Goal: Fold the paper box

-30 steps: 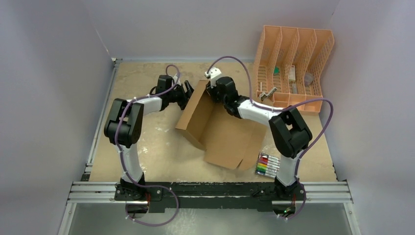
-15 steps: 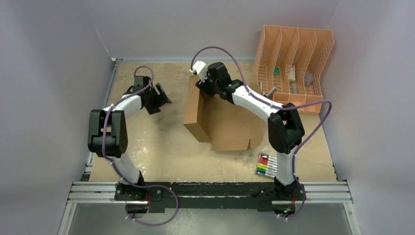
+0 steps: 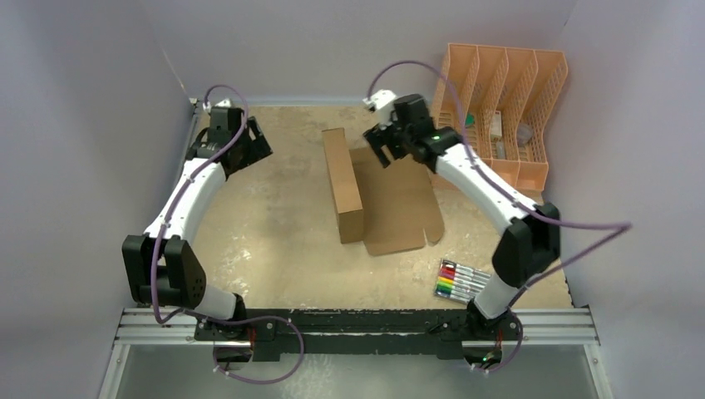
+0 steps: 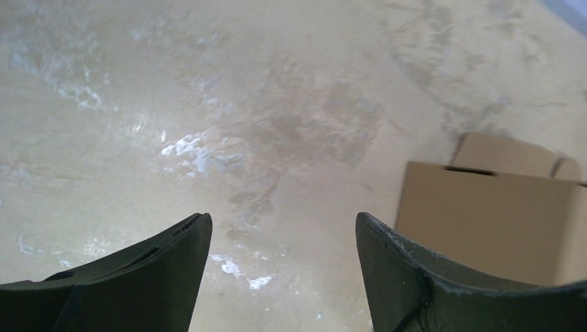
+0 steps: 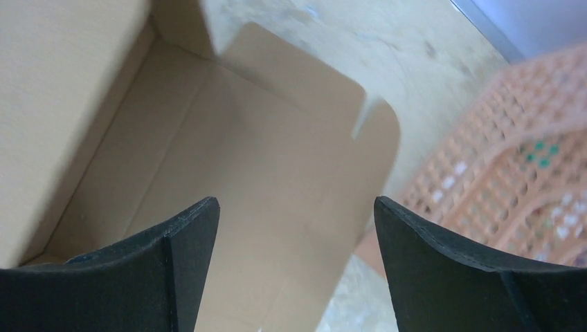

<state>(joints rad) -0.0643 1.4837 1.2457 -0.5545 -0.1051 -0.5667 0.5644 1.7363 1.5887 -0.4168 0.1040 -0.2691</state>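
Observation:
The paper box is brown cardboard in the middle of the table, with one long side folded up into a narrow block and a flat flap spread to its right. My left gripper hangs open at the far left, well clear of the box; its wrist view shows bare table between the fingers and the box off to the right. My right gripper is open high above the flap's far edge, holding nothing. From the right wrist, the flap lies below the spread gripper.
A peach slotted organizer with small items stands at the back right, close to the right arm, and shows in the right wrist view. A pack of markers lies near the right arm's base. Walls close the left, back and right.
My right gripper has opened, let go of the box's raised side and pulled back to the right. The left arm has swung away to the far left. The box now lies lower and straighter.

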